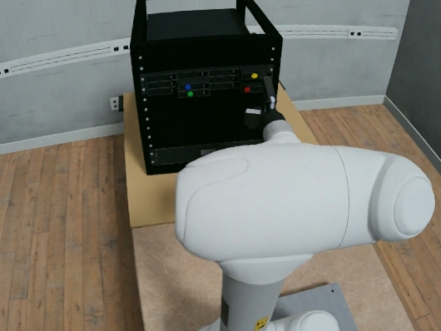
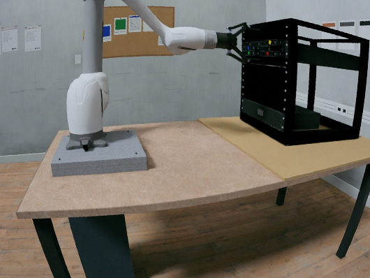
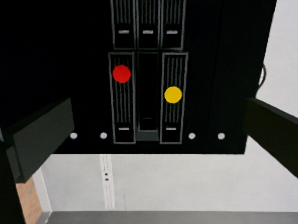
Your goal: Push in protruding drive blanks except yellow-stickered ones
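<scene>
The black rack (image 1: 138, 50) (image 2: 364, 87) (image 3: 65, 50) stands on the tan board (image 1: 146, 200) (image 2: 297, 157). A row of drive blanks runs across its upper front. The blanks with the blue sticker (image 1: 188, 86) (image 2: 248, 48) and the green sticker (image 1: 190, 94) (image 2: 249, 53) are in the middle. The blanks with the yellow sticker (image 1: 255, 76) (image 2: 269, 42) (image 3: 173, 94) and the red sticker (image 1: 247, 89) (image 2: 267, 53) (image 3: 122, 73) are at the right end. A dark unmarked blank (image 3: 148, 95) lies between these two. My gripper (image 1: 260, 99) (image 2: 246, 43) (image 3: 158, 113) is open and empty, just in front of these right-end blanks, with its fingers spread one above the other.
My arm's large white elbow (image 1: 291, 200) hides the front of the table in the top view. The arm's base (image 2: 99, 154) stands on a grey block on the left. A grey panel (image 2: 262, 113) sits low on the rack's front. A wall is close behind the rack.
</scene>
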`<action>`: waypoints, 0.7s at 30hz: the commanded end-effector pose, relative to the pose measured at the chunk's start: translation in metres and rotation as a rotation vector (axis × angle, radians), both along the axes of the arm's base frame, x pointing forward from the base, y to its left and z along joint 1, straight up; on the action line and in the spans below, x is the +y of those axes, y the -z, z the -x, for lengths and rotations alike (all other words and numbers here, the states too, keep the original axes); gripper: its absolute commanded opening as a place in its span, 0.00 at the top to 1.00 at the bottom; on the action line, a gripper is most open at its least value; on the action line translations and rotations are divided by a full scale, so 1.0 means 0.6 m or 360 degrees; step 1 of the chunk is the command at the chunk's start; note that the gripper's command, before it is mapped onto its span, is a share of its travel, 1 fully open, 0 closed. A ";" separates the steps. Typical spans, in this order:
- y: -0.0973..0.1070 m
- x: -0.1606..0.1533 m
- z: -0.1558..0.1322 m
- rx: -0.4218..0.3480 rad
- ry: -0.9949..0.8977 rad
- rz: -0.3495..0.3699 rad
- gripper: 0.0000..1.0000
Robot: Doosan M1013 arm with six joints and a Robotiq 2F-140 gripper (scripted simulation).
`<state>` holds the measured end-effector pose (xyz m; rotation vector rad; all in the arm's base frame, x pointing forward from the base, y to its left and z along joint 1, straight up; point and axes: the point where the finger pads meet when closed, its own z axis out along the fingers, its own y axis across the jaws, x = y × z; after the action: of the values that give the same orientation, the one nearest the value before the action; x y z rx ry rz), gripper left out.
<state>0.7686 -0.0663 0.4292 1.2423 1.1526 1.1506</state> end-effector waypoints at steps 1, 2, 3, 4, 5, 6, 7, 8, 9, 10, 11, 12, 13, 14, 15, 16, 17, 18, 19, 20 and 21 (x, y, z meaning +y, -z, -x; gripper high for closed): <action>0.000 -0.003 -0.006 0.0003 0.0002 -0.0003 0.00; 0.000 -0.002 -0.006 0.0003 0.0002 -0.0003 0.00; 0.000 -0.001 -0.006 0.0003 0.0002 -0.0003 0.00; 0.000 0.001 -0.007 0.0003 0.0002 -0.0003 0.00; 0.000 0.003 -0.007 0.0003 0.0002 -0.0003 0.00; 0.001 0.005 -0.007 0.0003 0.0002 -0.0003 0.00; 0.001 0.008 -0.008 0.0003 0.0002 -0.0003 0.00; 0.001 0.011 -0.008 0.0003 0.0002 -0.0003 0.00; 0.001 0.014 -0.009 0.0003 0.0002 -0.0003 0.00; 0.001 0.018 -0.010 0.0003 0.0002 -0.0003 0.00; 0.002 0.022 -0.010 0.0003 0.0002 -0.0003 0.00; 0.002 0.027 -0.011 0.0003 0.0002 -0.0003 0.00; 0.002 0.032 -0.012 0.0003 0.0002 -0.0003 0.00; 0.003 0.038 -0.013 0.0003 0.0002 -0.0003 0.00; 0.003 0.044 -0.014 0.0003 0.0002 -0.0003 0.00; 0.004 0.050 -0.015 0.0003 0.0002 -0.0003 0.00; 0.004 0.050 -0.015 0.0003 0.0002 -0.0003 0.00; 0.004 0.050 -0.015 0.0003 0.0002 -0.0003 0.00; 0.004 0.057 -0.016 0.0003 0.0002 -0.0003 0.00; 0.005 0.064 -0.017 0.0003 0.0002 -0.0003 0.00; 0.005 0.072 -0.019 0.0003 0.0002 -0.0003 0.00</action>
<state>0.7740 -0.0350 0.4265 1.2456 1.1519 1.1529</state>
